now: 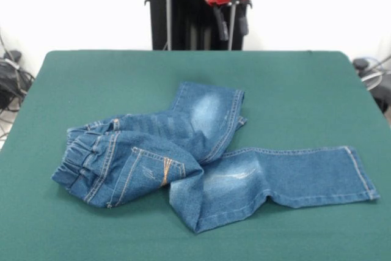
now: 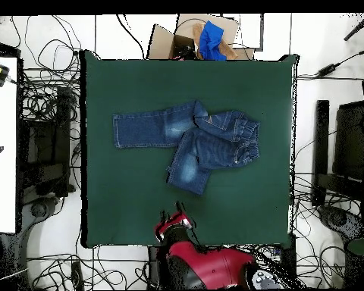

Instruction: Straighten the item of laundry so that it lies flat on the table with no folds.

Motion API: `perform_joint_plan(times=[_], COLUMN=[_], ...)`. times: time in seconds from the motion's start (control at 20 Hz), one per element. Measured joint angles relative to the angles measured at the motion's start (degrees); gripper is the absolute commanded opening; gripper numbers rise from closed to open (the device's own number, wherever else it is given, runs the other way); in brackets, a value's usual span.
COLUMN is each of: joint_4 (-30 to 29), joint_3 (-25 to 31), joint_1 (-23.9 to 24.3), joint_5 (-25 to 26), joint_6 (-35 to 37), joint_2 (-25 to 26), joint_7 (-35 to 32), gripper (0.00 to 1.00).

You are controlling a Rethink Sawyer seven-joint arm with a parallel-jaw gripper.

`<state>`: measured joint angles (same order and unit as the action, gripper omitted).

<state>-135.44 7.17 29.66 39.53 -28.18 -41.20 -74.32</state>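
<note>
The item of laundry (image 1: 201,157), a small pair of blue jeans, lies crumpled in the middle of the green table (image 1: 305,90). One leg stretches flat to the right. The other is folded back across it toward the far side, and the waistband end is bunched over itself at the left, showing orange pocket stitching. From overhead the jeans (image 2: 189,140) lie at the centre of the table (image 2: 124,197). My gripper (image 1: 231,25) hangs open and empty above the far edge, well clear of the cloth. In the overhead view the gripper (image 2: 176,221) sits at the table's bottom edge.
The black pedestal (image 1: 183,10) rises behind the table. A cardboard box (image 2: 177,38) holding blue cloth (image 2: 210,39) sits past the table's top edge in the overhead view. Cables (image 2: 41,98) lie on the floor around the table, and a white desk (image 2: 1,144) stands at the left.
</note>
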Motion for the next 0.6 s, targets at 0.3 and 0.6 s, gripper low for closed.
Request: perform_joint_plan(times=[0.3,0.6], joint_4=[5.1,10.7], joint_3=[-4.4,-10.0], joint_1=[-1.4,-2.3], joint_5=[1.8,1.7], joint_6=[-9.3,-17.8], joint_2=[9.9,22.7], joint_7=[0.0,0.0], gripper=[1.00,1.00])
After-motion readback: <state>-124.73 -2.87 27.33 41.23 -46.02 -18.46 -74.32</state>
